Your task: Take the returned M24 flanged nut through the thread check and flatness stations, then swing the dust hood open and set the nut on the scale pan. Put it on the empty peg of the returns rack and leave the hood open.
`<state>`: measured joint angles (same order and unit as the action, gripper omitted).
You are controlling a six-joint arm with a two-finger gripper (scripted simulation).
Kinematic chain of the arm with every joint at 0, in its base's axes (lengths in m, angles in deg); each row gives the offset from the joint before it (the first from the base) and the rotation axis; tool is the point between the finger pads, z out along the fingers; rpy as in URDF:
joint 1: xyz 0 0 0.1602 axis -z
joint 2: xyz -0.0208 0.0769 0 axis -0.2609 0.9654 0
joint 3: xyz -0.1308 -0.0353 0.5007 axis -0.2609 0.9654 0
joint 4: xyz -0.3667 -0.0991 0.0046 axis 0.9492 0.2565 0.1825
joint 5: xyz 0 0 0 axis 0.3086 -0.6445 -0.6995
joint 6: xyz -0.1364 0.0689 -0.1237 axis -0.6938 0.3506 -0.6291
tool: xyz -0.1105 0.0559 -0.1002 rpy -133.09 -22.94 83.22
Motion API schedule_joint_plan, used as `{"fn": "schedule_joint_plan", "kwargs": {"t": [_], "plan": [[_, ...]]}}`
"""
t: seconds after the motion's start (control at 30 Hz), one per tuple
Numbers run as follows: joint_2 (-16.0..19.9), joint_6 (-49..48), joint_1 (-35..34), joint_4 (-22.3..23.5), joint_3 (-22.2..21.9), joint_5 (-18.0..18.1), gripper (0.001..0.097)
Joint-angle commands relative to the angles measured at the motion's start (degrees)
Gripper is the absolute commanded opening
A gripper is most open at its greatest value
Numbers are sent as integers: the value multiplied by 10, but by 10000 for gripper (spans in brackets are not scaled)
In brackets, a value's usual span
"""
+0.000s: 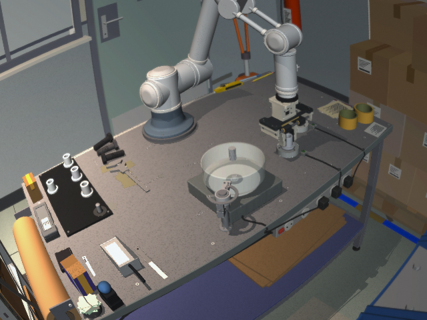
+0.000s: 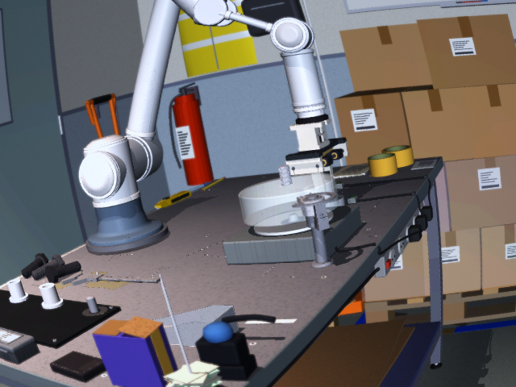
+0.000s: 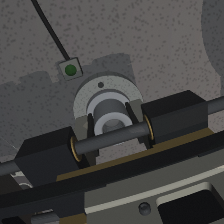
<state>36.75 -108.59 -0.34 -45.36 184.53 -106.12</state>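
At the right end of the bench, the flanged nut (image 3: 113, 115) sits on a round grey station disc (image 1: 287, 150), and my gripper (image 1: 289, 139) is closed on the nut's barrel from above. A small indicator (image 3: 70, 70) beside the disc shows green. The scale (image 1: 235, 190) stands mid-bench with its clear dust hood (image 1: 233, 167) over the pan. The hood's pivot post (image 1: 224, 206) is at the scale's near corner. The black returns rack (image 1: 74, 195) lies at the left end, with several white nuts on pegs and one bare peg (image 1: 98, 208).
Cardboard boxes (image 1: 393, 89) are stacked past the right edge. Two tape rolls (image 1: 355, 116) sit at the far right corner. Black cables (image 1: 331, 151) run from the stations to the edge. Black bolts (image 1: 109, 149) lie near the arm's base (image 1: 169, 122).
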Motion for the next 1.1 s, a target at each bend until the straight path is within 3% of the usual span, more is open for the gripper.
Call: {"fn": "schedule_joint_plan", "kwargs": {"t": [0.0,1.07], "plan": [[-1,0,0,0,-1,0,170],[-1,0,0,0,-1,0,490]]}}
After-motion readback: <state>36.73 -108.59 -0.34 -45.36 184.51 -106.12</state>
